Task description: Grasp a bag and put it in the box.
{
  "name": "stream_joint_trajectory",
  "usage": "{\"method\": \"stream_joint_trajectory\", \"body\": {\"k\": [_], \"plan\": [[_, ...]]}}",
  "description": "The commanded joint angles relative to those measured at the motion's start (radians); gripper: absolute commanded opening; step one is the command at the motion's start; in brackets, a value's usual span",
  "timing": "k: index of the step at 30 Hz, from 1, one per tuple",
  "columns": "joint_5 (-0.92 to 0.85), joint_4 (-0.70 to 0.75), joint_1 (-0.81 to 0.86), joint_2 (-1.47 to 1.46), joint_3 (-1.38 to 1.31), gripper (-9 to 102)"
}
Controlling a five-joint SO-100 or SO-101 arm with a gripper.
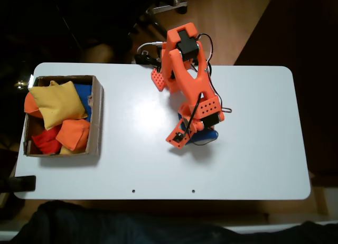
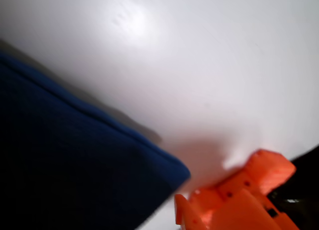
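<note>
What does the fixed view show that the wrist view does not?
The fixed view alone gives the cardboard box at the table's left, holding yellow, orange and red bags, and the whole orange arm. The wrist view alone gives the blue bag's weave up close. Both share the blue bag, the gripper and the white table.

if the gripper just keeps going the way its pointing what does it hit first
Most likely the blue bag: in the fixed view the gripper points down right over it, on the white table. Depth is unclear, so contact can't be confirmed.
</note>
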Motion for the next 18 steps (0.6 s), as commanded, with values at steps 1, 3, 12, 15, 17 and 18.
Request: {"method": "stream_joint_trajectory", "body": {"k": [1,3,12,15,17,18], "plan": [[0.018,-0.032,0.008,0.002,-0.04,93],[0.021,-0.052,0.009,0.002,-0.04,93],[0.005,-0.057,-0.012,0.008,-0.031,81],[0.006,-0.061,-0.018,0.011,-0.02,73],[0.009,-0.063,-0.021,0.015,-0.012,71],[0.009,-0.064,-0.023,0.018,-0.008,70]]}}
